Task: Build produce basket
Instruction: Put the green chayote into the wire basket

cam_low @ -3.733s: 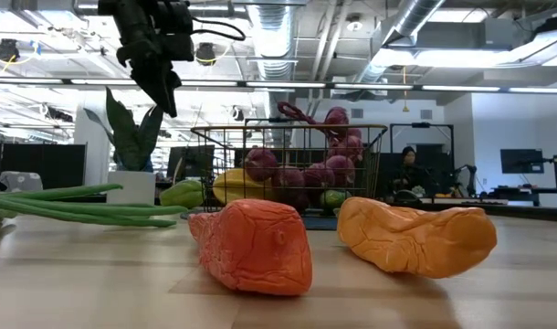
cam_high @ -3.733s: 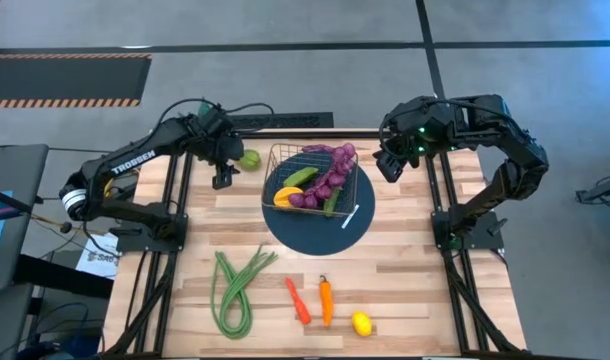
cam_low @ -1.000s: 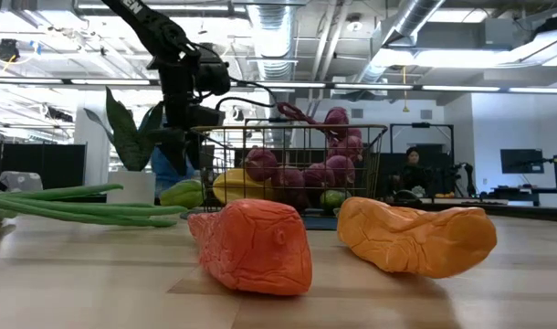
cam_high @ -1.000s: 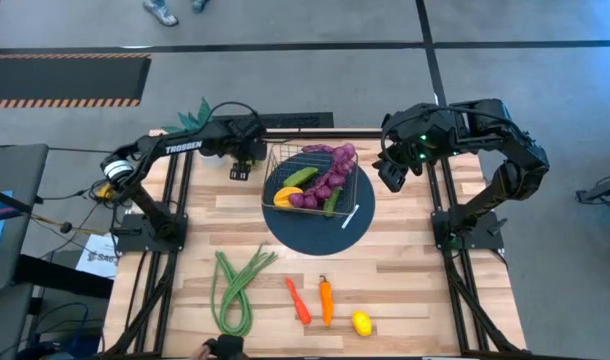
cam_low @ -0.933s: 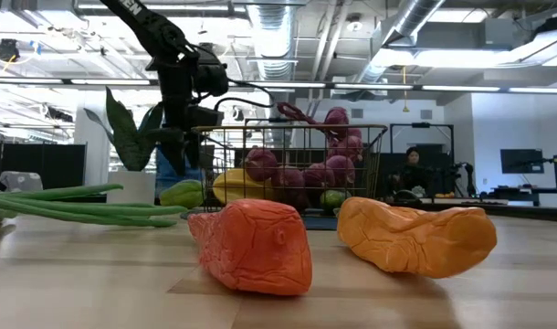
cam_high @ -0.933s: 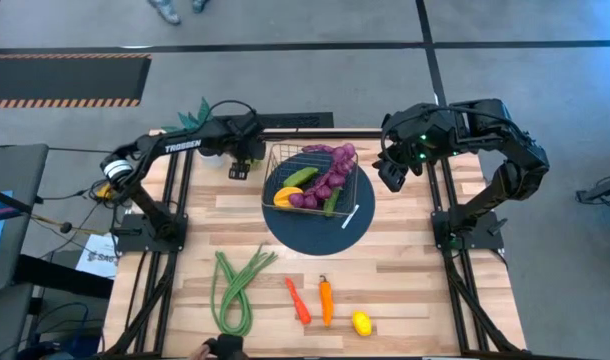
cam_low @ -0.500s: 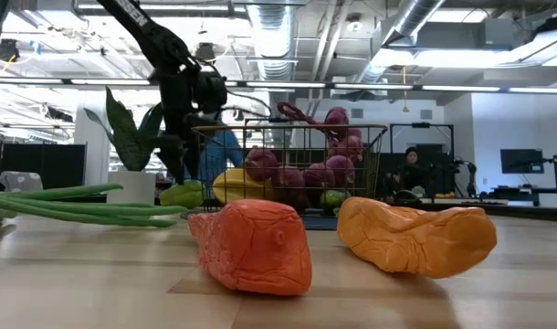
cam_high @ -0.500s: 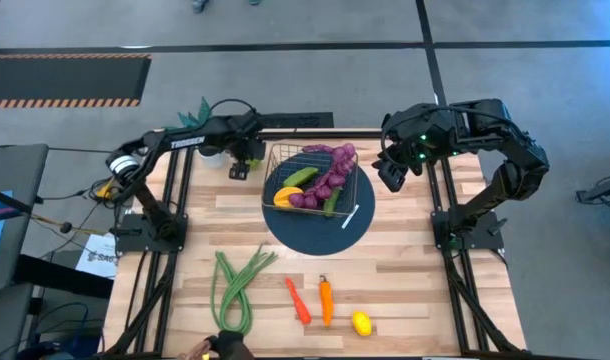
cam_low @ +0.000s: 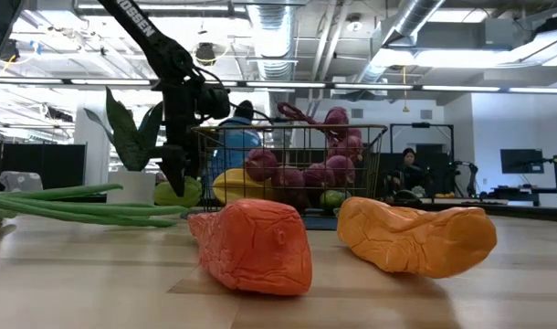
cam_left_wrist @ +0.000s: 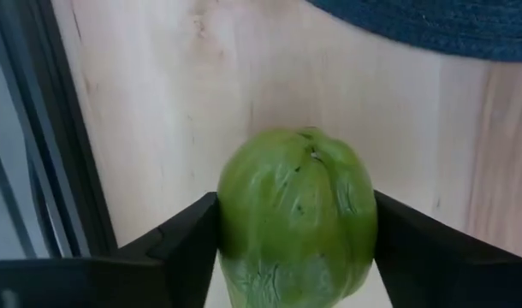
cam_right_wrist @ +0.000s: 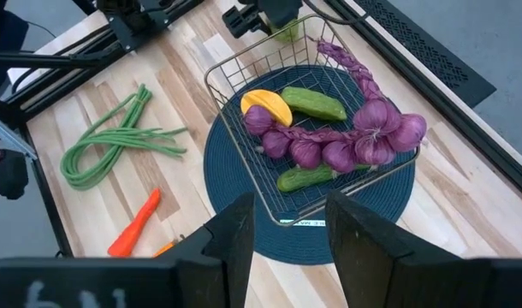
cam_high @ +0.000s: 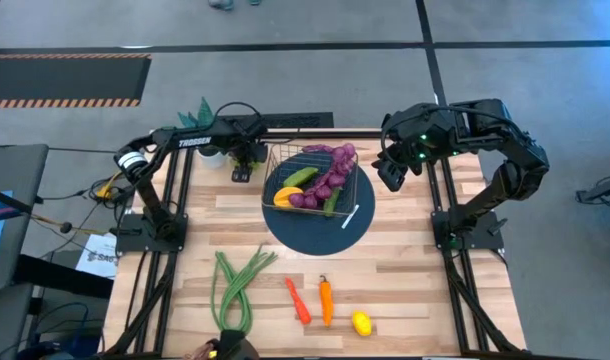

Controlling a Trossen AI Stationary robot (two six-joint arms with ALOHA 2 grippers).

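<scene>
My left hand (cam_left_wrist: 295, 248) is clamping a green fruit (cam_left_wrist: 297, 214) beside the basket (cam_high: 315, 180).
Pale wood tabletop (cam_high: 415, 270) is lying under ceiling pipes; my right hand (cam_right_wrist: 282, 231) is hovering, fingers apart.

Grey concrete floor (cam_high: 315, 22) around light wood table (cam_high: 405, 270). Striped hazard mat (cam_high: 65, 80) on floor at far left. Low view: open ceiling with silver ducts (cam_low: 415, 27), strip lights (cam_low: 352, 86). Dark monitors (cam_low: 520, 161) at right. Seated person (cam_low: 408, 174) at desk behind. Potted plant (cam_low: 131, 137) on table's far edge.
</scene>
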